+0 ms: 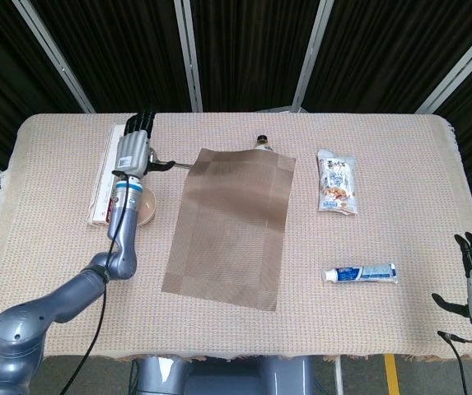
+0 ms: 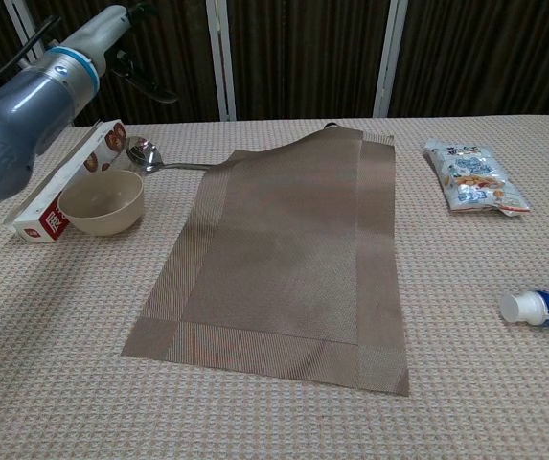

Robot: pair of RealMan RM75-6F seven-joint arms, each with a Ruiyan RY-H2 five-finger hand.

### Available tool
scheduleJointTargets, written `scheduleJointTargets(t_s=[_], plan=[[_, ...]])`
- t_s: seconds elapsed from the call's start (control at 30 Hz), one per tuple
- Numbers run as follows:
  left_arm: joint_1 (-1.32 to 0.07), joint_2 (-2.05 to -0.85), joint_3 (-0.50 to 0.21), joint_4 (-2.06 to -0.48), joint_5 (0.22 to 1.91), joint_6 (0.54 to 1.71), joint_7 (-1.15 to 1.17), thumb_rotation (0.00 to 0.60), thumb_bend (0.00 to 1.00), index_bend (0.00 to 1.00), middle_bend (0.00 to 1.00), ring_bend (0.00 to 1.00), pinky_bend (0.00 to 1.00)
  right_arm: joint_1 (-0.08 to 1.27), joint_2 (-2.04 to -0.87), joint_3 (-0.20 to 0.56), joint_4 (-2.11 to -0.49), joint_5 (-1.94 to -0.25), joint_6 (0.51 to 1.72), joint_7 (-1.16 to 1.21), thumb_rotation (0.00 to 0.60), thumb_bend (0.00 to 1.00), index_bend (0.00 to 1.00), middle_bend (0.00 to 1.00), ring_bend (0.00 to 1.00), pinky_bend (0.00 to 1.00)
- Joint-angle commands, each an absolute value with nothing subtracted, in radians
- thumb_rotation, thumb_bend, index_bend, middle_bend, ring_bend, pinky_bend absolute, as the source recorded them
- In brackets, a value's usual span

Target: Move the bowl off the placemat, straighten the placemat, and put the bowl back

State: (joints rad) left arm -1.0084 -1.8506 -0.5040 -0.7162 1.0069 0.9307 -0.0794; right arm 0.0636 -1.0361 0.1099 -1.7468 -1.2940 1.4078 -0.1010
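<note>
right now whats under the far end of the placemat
The placemat drapes over a bottle; only its dark cap shows past the far edge in the head view. A spoon handle reaches its far left corner. The rest is covered.

Mat top: a bottle (image 1: 261,142) pokes up behind it.
Bowl (image 2: 101,200): box (image 2: 61,185) and spoon (image 2: 147,155) sit close.

Brown woven placemat (image 1: 231,218) spread over a bottle, slightly askew, cream bowl (image 2: 102,200) just left
</note>
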Motion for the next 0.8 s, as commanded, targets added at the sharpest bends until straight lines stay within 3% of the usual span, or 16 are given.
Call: scheduleJointTargets(t_s=[0.03,0.27,0.43,0.8], plan=[[-0.864,-1.67,-0.423,-0.933,1.071,1.013,-0.026,0.6,0.0,0.0,0.0,0.0,0.0,0.064,-1.034,0.101,-1.751,-1.316,1.409,-0.098,0.6,0.0,0.0,0.0,0.0,0.0],[-0.629,-1.378,-0.315,-1.332,1.108,1.184,0.122,0.6,0.0,0.0,0.0,0.0,0.0,0.081,-1.03,0.081,-1.772,-1.395,1.401,-0.101,0.6,0.0,0.0,0.0,0.0,0.0],[-0.503,-1.247,-0.261,-1.539,1.106,1.287,0.178,0.6,0.0,0.0,0.0,0.0,0.0,0.125,-1.032,0.059,-1.784,-1.488,1.354,-0.1,0.6,0.0,0.0,0.0,0.0,0.0],[-0.335,-1.146,-0.159,-1.758,1.161,1.477,0.281,0.6,0.0,0.0,0.0,0.0,0.0,0.319,-1.057,0.001,-1.726,-1.73,1.12,0.059,0.6,0.0,0.0,0.0,0.0,0.0]])
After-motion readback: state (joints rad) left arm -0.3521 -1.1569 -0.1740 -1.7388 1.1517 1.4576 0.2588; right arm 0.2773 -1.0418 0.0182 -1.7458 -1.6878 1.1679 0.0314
